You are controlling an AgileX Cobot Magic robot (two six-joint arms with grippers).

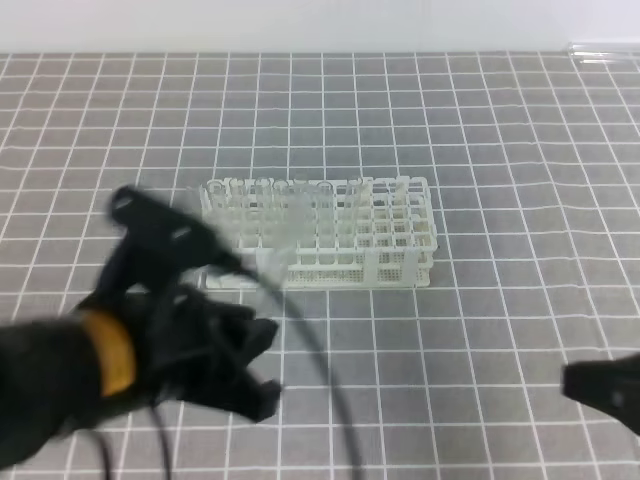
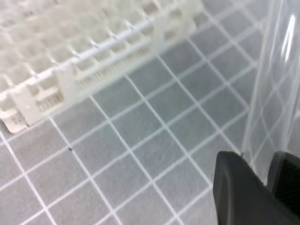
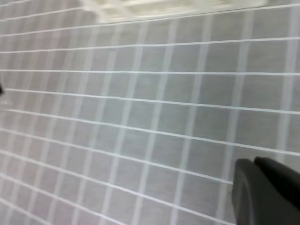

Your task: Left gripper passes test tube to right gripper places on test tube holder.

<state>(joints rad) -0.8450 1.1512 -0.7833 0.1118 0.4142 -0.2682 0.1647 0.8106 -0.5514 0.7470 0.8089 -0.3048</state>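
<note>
My left gripper [image 1: 268,368], black with a yellow band, hovers over the mat at the lower left, in front of the test tube holder [image 1: 320,235]. In the left wrist view its jaws [image 2: 262,183] are shut on the clear test tube [image 2: 274,79], which runs up out of the frame. The tube is only a faint blur in the high view. The white holder [image 2: 93,61] lies ahead and to the left of the tube. My right gripper [image 1: 570,380] pokes in at the lower right edge, far from the left one. Its fingers [image 3: 253,164] look shut on nothing.
A grey mat with a white grid [image 1: 480,320] covers the table. A clear glass item [image 1: 600,50] lies at the far right back edge. A black cable [image 1: 320,360] trails from the left arm across the mat in front of the holder.
</note>
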